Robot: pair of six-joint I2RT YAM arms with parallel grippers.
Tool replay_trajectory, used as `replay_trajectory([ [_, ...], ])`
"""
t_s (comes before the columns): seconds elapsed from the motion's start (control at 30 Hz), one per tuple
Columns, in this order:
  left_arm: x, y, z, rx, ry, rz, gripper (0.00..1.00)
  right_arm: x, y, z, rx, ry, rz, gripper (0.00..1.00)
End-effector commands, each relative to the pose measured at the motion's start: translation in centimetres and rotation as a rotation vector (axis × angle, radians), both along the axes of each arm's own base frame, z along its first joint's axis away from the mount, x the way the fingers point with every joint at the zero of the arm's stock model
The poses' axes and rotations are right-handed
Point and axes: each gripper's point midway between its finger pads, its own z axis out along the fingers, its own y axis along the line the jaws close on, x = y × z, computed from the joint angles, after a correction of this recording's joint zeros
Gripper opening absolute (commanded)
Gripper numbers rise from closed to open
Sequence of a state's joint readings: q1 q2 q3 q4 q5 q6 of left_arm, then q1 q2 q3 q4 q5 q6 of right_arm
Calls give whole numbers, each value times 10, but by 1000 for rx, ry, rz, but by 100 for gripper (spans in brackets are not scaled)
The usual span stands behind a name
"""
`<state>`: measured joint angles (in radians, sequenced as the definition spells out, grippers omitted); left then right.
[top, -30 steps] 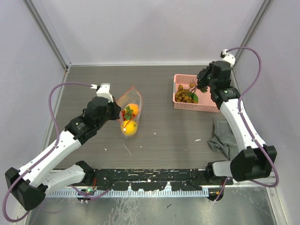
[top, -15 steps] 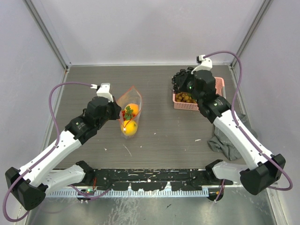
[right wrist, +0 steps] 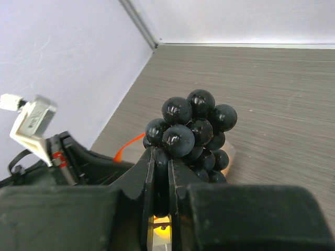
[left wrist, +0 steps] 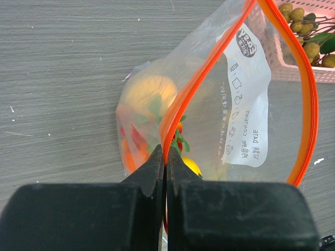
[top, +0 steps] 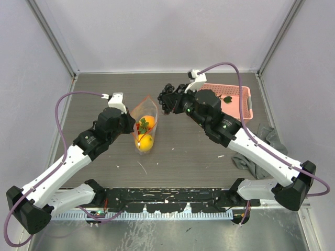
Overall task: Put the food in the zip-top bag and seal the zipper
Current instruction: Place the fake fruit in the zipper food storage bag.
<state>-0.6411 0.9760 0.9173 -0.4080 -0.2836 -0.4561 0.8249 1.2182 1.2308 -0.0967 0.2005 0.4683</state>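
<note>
Your left claw pinches the zipper of the zip-top bag; your right claw pinches a bunch of black balls sitting above its tips.

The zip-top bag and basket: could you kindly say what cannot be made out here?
Top view: the right arm covers part of the pink basket, hiding its contents.
Left wrist view: the brown balls are cut off by the frame's edge.
Right wrist view: the dark bunch hides most of the zip-top bag.

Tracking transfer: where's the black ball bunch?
Top view centre: bunch of black balls clamped in the right pincer, just right of the clear orange-edged plastic bag.
</note>
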Motion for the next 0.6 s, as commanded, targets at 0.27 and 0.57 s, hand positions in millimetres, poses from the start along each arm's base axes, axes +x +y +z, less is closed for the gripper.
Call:
replay_trajectory([
  [0.27, 9, -5, 16, -52, -50, 8, 0, -36, 62, 64, 137, -180, 230, 0],
  [0.57, 7, -3, 18, -58, -58, 13, 0, -24, 83, 26, 152, -111, 201, 0],
])
